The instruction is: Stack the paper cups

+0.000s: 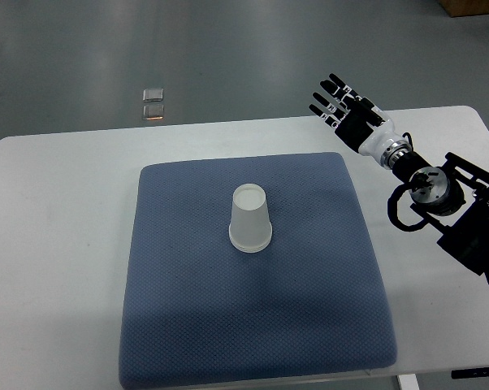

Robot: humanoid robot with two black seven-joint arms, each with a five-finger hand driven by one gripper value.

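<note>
A white paper cup (250,219) stands upside down, wide rim on the mat, near the middle of the blue mat (188,325). It may be more than one cup nested; I cannot tell. My right hand (335,99) hovers above the table's far edge, up and to the right of the cup, well apart from it. Its fingers are spread and hold nothing. The right arm (439,195) comes in from the right edge. The left arm does not show.
The blue mat lies on a white table (58,244). Beyond the table's far edge is grey floor with two small metal floor plates (153,104).
</note>
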